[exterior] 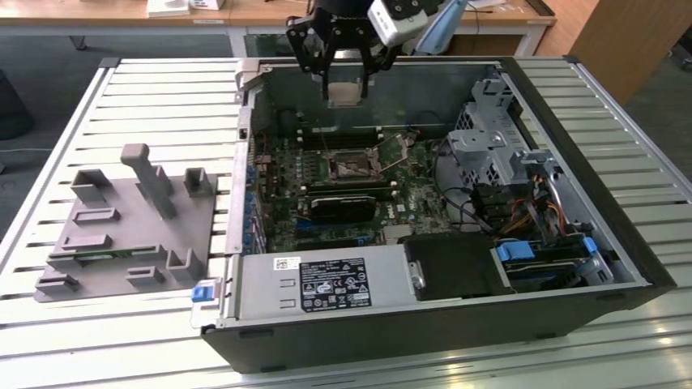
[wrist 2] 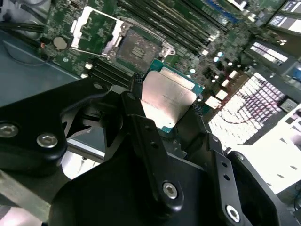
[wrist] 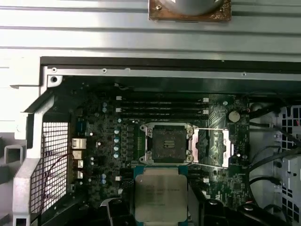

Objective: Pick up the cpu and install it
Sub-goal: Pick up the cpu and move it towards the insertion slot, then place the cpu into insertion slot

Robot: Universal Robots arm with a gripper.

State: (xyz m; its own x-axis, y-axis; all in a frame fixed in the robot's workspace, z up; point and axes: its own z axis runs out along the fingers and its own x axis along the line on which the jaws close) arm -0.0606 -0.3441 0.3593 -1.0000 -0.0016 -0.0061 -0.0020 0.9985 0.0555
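My gripper (exterior: 345,91) hangs above the motherboard in the open computer case (exterior: 605,203), shut on the cpu (exterior: 345,92), a flat square chip with a dull silver top. Both wrist views show the cpu (wrist 2: 165,100) (wrist: 161,193) held by two opposite edges between black fingers (wrist 2: 136,89), well above the motherboard (exterior: 406,203). The open cpu socket (exterior: 355,168) (wrist: 167,143) (wrist 2: 136,51) lies below, its metal load plate (wrist: 214,147) (wrist 2: 91,26) swung open beside it. In the exterior view the socket is below the gripper.
A dark heatsink block (exterior: 343,207) sits on the board just in front of the socket. The power supply (exterior: 324,285) and drive cage (exterior: 487,146) line the case. A grey fixture (exterior: 130,231) stands on the slatted table at the exterior view's left.
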